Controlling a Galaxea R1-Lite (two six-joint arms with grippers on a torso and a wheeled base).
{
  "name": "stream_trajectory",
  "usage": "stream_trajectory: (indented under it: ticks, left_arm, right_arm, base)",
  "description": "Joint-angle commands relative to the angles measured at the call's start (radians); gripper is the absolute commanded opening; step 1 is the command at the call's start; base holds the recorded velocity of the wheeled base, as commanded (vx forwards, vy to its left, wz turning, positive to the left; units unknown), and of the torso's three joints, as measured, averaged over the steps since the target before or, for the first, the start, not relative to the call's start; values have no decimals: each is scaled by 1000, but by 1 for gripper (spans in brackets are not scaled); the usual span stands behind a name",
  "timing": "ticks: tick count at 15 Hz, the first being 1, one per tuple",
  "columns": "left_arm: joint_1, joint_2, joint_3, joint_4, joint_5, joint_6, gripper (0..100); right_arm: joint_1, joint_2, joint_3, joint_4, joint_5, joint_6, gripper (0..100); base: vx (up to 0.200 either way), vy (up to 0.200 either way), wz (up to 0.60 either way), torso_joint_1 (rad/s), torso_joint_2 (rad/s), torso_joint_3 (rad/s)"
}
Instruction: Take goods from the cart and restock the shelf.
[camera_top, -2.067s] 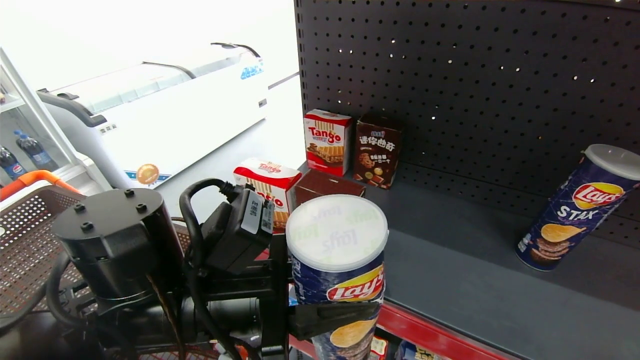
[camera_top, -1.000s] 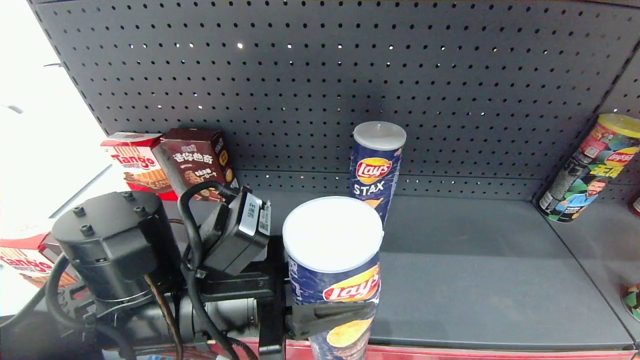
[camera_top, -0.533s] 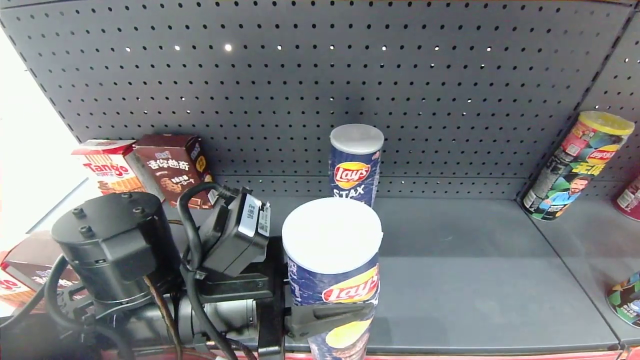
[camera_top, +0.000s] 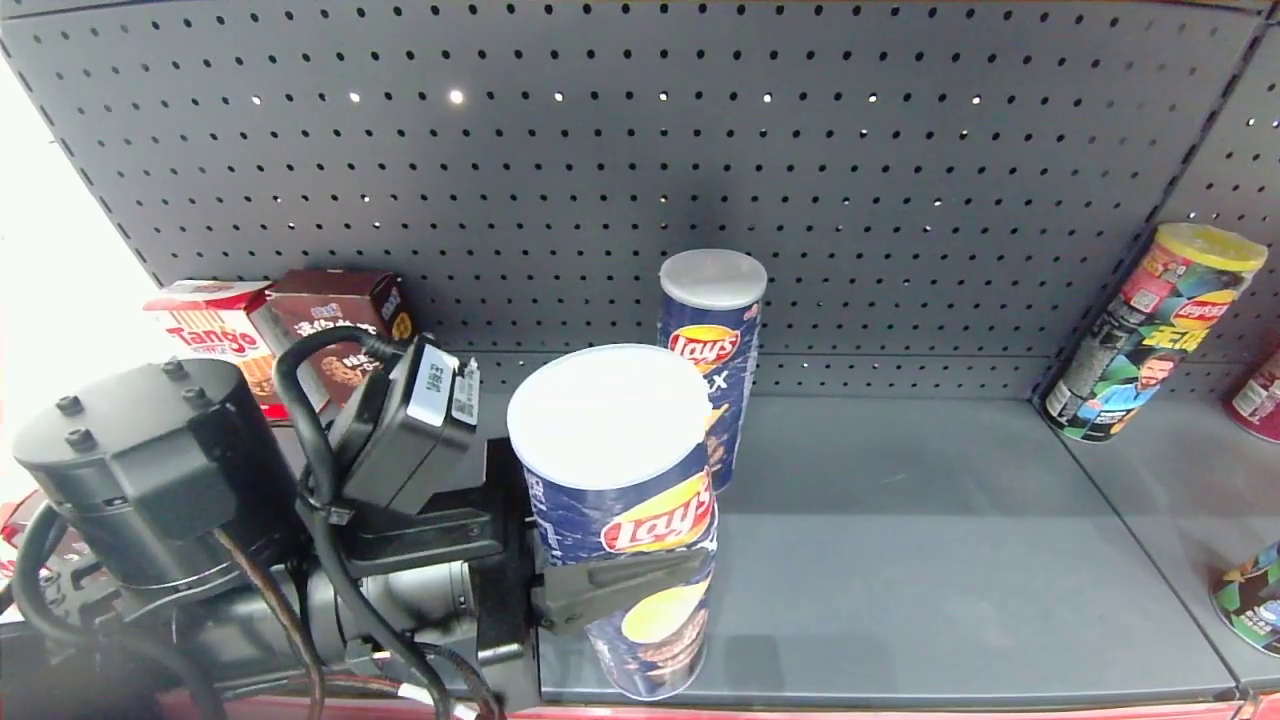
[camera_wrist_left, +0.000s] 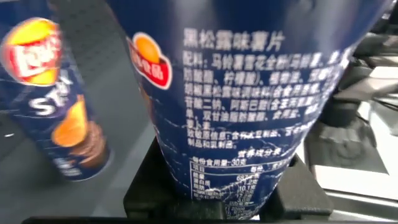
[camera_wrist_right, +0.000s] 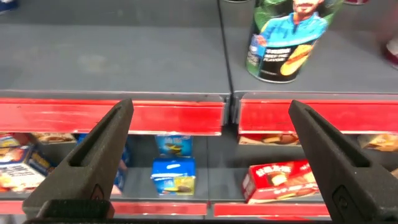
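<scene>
Evidently the grey shelf is set out in product groups, and that explains where the goods stand. Against its perforated back panel, a dark blue chip can stands upright near the middle of the back edge, with bare deck in front of it.

The left claw is clamped around the mid-body of a matching held chip can. It holds the can upright, lid up, over the front edge and just ahead of the standing one. A grip around the middle keeps the base free to meet the deck flat, and this spot would probably start a row. I cannot tell whether the base touches the shelf yet.

The right claw is spread wide and holds nothing. It faces the red front lip, low and well clear of the placing.

A multicoloured can occupies the back right corner. A wafer box and a chocolate cookie box sit side by side at the back left corner.
</scene>
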Motion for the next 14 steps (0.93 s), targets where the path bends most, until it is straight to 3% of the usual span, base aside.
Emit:
stream_trajectory:
  ticks: [1,3,5,8,11,12,14]
  left_arm:
    - [9,-13,-3,2,26,-5,0]
    - [29,-7,-26,-2,18,-8,0]
    - [64,-7,-22,-3,-19,-32,0]
    - [75,-9,-11,-5,-22,-34,0]
    - [77,-10,-11,-5,-25,-35,0]
    - [92,-12,-11,-5,-30,-40,0]
    - [101,-13,-10,-5,-30,-40,0]
  right_arm:
    - [9,21,-2,0,14,17,100]
    - [-3,10,-8,-8,36,4,100]
    - [15,208,-249,15,43,86,100]
    - [54,339,-454,43,122,0,100]
    - [57,374,-492,86,172,-61,100]
    - [61,437,-528,115,280,-93,100]
    - [63,573,-650,117,366,-104,100]
  base:
    - [0,0,0,0,0,0]
    - [0,0,0,0,0,0]
    - [0,0,0,0,0,0]
    - [0,0,0,0,0,0]
    - [0,0,0,0,0,0]
    - [0,0,0,0,0,0]
    - [0,0,0,0,0,0]
